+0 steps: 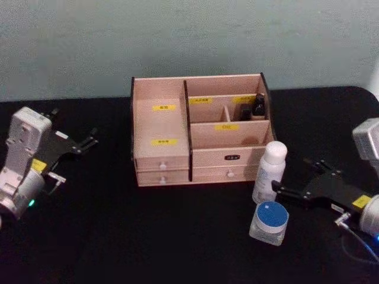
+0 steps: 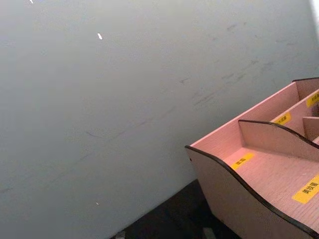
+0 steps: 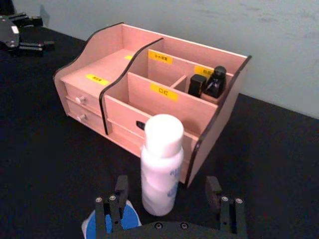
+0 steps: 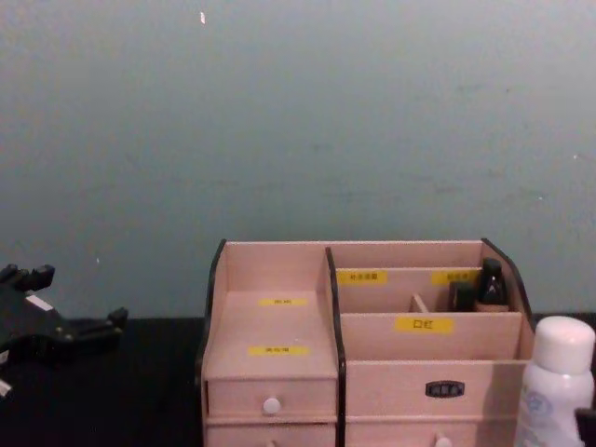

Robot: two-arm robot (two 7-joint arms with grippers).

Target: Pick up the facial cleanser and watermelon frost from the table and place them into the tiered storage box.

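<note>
Facial cleanser (image 1: 269, 171), judged to be the white capped bottle, stands upright on the black desk (image 1: 148, 236) just beside the front right corner of the tiered storage box (image 1: 160, 127); not yet lifted. Blue-lidded jar (image 1: 269, 222), presumably the watermelon frost, sits just in front of it, nearer the robot. Right hand (image 3: 167, 182) is level with the bottle, fingers released and spread to either side of it. That stance suits a side grasp on the body; contact cannot be confirmed. Left hand (image 1: 74, 160) is parked well apart at the desk's left, fingers likewise spread, holding nothing. The box's tiers open upward, so entry would have to be from above. Its rear right compartment already holds two small dark bottles (image 3: 209, 83).

Writing: the front compartment's yellow label reads 口红. The remaining yellow labels, the dark plate on the drawer front and the bottle's pale blue print are too small to read.
</note>
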